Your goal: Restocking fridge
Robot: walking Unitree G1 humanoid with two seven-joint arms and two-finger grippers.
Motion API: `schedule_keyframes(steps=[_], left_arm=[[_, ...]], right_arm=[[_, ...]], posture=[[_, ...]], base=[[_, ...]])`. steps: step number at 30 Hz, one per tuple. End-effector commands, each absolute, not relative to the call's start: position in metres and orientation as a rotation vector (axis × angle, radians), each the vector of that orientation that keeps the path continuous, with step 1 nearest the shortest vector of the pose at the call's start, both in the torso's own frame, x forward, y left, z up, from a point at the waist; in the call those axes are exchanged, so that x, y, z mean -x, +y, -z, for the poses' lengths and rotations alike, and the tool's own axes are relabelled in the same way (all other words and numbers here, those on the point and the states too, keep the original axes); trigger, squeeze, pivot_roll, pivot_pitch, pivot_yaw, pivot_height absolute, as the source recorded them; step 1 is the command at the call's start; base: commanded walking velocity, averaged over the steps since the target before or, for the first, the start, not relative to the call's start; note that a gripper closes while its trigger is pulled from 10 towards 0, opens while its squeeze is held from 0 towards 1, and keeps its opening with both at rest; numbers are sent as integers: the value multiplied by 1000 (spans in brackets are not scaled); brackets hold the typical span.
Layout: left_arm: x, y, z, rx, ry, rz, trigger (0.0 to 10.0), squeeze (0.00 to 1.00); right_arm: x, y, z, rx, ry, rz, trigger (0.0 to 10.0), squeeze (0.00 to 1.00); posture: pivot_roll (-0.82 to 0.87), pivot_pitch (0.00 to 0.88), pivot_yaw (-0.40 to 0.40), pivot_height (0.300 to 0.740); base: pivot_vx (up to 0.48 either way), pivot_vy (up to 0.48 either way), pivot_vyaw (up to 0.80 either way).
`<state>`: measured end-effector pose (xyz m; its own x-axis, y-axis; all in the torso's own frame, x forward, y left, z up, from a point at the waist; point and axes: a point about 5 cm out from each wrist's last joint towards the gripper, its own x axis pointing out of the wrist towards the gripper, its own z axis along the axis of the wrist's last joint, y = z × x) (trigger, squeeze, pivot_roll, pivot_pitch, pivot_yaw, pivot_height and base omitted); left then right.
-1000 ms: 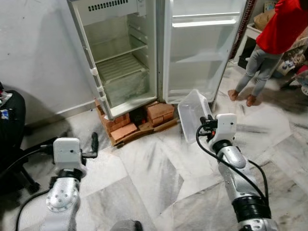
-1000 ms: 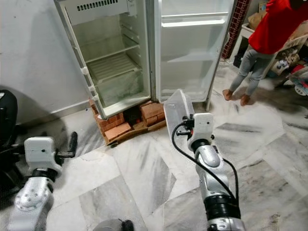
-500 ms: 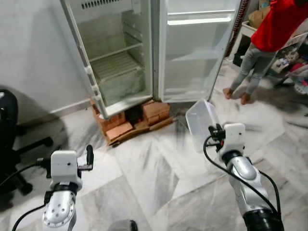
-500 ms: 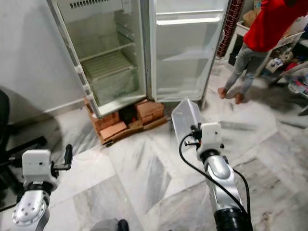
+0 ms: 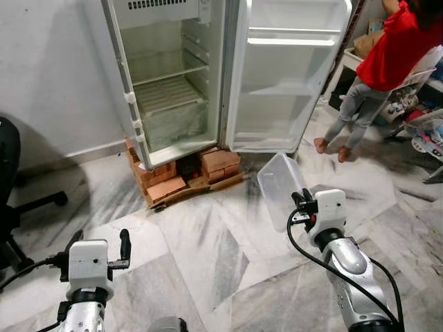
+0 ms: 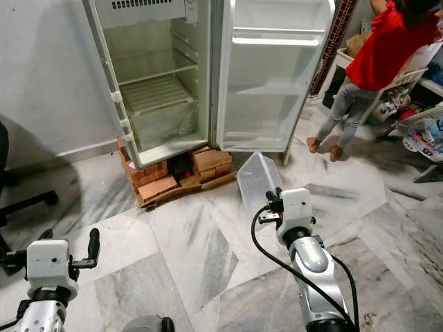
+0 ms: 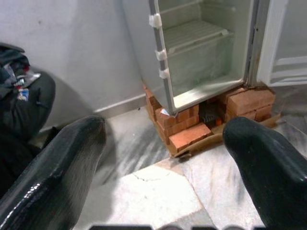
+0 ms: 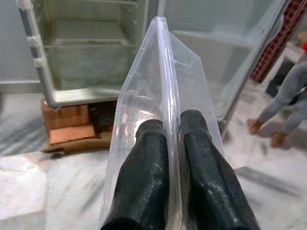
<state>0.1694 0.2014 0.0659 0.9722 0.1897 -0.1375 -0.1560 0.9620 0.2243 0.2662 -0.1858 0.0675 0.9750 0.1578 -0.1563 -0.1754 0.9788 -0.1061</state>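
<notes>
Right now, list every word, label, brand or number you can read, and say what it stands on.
None can be read.
The fridge and the clear plastic bin in the right gripper show no lettering.
Coloured packaging beside the person: print too blurred.

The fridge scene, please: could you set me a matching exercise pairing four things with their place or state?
Things:
1. fridge
2. clear plastic bin
3. bricks
4. left gripper

States:
A. stacked under the fridge
B. pinched by its wall in the right gripper
C. door open, shelves bare
D. fingers apart, holding nothing

Pairs: 1-C, 2-B, 3-A, 4-D
</notes>
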Motion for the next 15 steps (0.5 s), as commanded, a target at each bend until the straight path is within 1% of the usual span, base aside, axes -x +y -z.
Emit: schedule_keyframes(steps=[1,3,6,7,8,9,11,15], left_arm=[[-173,201,-73,-221,123,-176,10000,0],[-176,202,-76,-232,110,-172,10000,0],[-180,204,-79,-244,94,-173,10000,0],[-186,207,-82,-268,75,-181,10000,0],[-190,212,-86,-273,65,-209,10000,0],[-190,212,-86,-273,65,-209,10000,0],[-191,216,-86,-243,72,-235,10000,0],[-188,217,-84,-226,84,-251,10000,0]], right_arm=[[-270,-185,-75,133,114,-178,10000,0],[-274,-183,-78,131,102,-184,10000,0],[-280,-183,-83,134,86,-197,10000,0],[-285,-183,-87,149,72,-207,10000,0],[-290,-185,-89,156,72,-203,10000,0],[-290,-185,-89,156,72,-203,10000,0],[-295,-188,-91,137,70,-194,10000,0],[-295,-186,-88,144,79,-200,10000,0]], posture=[[78,39,-26,740],[78,39,-25,740],[87,38,-31,740],[92,40,-34,740],[93,43,-37,740],[93,43,-37,740],[95,42,-40,740],[95,42,-40,740]], base=[[0,0,456],[0,0,588],[275,0,708],[0,0,619],[0,0,0],[0,0,0],[285,0,0],[322,0,0]])
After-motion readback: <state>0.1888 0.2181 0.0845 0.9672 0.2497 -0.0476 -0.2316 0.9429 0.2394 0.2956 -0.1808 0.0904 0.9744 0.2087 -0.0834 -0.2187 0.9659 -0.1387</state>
